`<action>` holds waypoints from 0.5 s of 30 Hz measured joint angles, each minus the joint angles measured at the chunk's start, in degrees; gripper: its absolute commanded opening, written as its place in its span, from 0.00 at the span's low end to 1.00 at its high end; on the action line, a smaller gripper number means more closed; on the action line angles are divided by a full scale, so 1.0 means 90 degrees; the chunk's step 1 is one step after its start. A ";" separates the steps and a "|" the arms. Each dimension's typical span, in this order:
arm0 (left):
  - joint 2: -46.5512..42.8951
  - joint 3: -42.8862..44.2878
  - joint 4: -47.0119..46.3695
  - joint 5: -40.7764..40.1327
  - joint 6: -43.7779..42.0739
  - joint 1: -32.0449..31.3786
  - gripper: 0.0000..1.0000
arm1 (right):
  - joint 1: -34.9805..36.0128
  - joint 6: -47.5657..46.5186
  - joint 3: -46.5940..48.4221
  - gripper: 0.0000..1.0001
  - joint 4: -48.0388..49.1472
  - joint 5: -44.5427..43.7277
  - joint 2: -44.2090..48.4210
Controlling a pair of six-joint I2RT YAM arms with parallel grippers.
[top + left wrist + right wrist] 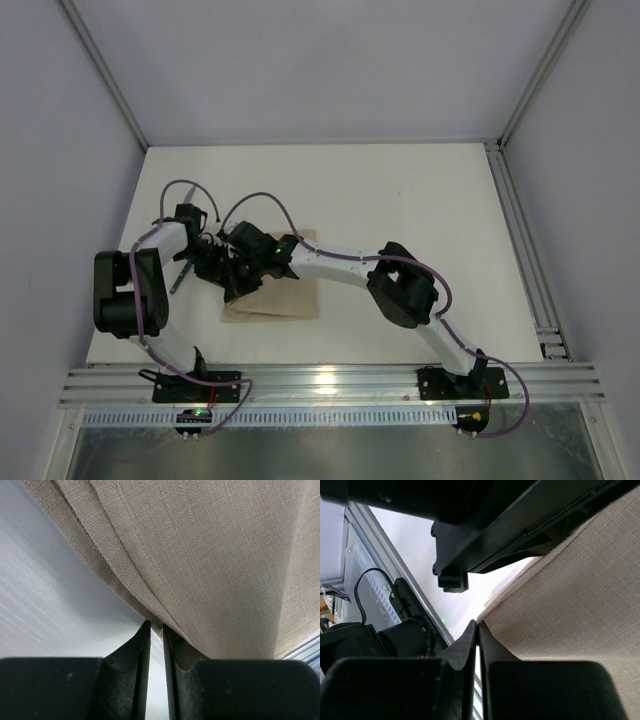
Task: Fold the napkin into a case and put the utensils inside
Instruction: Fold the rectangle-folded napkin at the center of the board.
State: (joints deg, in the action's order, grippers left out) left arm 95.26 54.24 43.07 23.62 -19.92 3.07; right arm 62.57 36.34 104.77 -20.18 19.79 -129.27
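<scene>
The beige napkin (285,296) lies partly folded on the white table, its left part hidden under both wrists. In the left wrist view its layered edges (210,555) run down to my left gripper (156,625), whose jaws stand a narrow slit apart with the cloth's edge pinched at the tips. My right gripper (478,624) is shut, and a corner of the napkin (570,610) meets its tips. From above, the left gripper (213,264) and right gripper (238,284) sit close together at the cloth's left edge. One utensil's dark teal handle (180,277) lies just left of them.
The left arm's black body (520,515) hangs close above the right gripper. An aluminium rail (330,380) runs along the near edge, and another rail (520,240) along the right side. Bare white table (400,190) stretches behind and to the right.
</scene>
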 measured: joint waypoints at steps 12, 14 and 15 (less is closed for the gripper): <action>-0.0032 0.0019 0.0017 -0.0083 -0.0010 0.0007 0.26 | 0.0000 0.0408 -0.0355 0.55 0.0294 0.0136 -0.0109; -0.0085 0.0034 0.0061 -0.0143 -0.0024 0.0034 0.29 | 0.0000 0.0219 -0.0209 0.58 0.0075 0.0102 -0.0109; -0.0126 0.0046 0.0090 -0.0175 -0.0029 0.0053 0.30 | 0.0000 0.0080 -0.0109 0.59 -0.0036 0.0075 -0.0104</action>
State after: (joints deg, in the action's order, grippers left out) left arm 94.13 54.65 43.88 22.04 -20.18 3.55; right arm 62.57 37.06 103.79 -20.51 20.47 -130.21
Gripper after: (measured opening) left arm 0.273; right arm 0.574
